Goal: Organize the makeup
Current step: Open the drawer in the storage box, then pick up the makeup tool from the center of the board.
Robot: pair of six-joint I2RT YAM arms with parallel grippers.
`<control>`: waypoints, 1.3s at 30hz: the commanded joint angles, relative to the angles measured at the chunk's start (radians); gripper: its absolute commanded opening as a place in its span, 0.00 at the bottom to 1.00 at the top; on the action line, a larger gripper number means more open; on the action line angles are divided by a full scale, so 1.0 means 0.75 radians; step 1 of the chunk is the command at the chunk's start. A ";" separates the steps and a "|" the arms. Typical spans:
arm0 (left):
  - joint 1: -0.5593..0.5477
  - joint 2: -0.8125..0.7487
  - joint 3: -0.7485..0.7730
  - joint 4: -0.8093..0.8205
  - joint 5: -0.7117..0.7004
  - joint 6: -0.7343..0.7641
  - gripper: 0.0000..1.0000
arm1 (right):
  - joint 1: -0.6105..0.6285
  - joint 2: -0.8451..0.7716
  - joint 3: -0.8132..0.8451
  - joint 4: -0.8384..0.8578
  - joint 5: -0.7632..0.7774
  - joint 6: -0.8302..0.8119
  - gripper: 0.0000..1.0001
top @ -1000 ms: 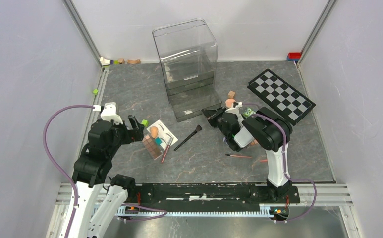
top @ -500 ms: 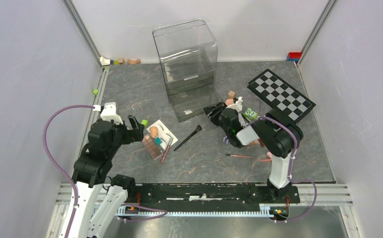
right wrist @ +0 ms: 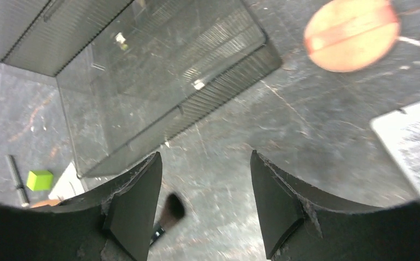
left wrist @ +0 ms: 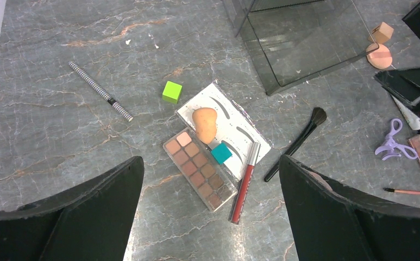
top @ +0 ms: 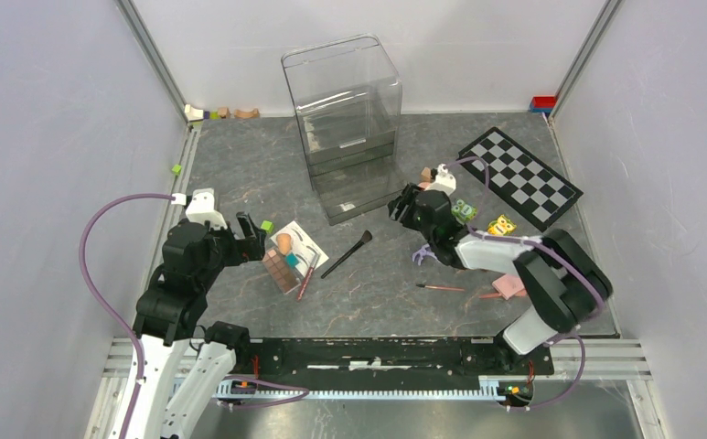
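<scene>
Left gripper (left wrist: pixel 210 162) and right gripper (right wrist: pixel 205 154) both spread, empty
The brush (top: pixel 347 256), six o'clock from the organiser (top: pixel 345 101), looks light and stiff-handled; grip mid-handle

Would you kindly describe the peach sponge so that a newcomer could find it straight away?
Start at the tall clear box at the back, then look nearer and left of it for the white card. The sponge lies on that card beside a teal cube. It is the only rounded peach lump there, unlike the flat brown palette.
</scene>
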 commanded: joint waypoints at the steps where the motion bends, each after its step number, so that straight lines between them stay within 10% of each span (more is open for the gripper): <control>1: 0.007 0.016 0.000 0.057 -0.009 -0.008 1.00 | -0.001 -0.233 -0.063 -0.223 0.104 -0.214 0.66; 14: 0.007 0.044 -0.005 0.054 -0.049 -0.015 1.00 | -0.063 -0.546 0.131 -1.063 0.228 -0.635 0.80; 39: 0.007 0.172 0.088 -0.021 -0.042 -0.031 1.00 | -0.182 -0.499 -0.051 -0.924 -0.374 -0.730 0.75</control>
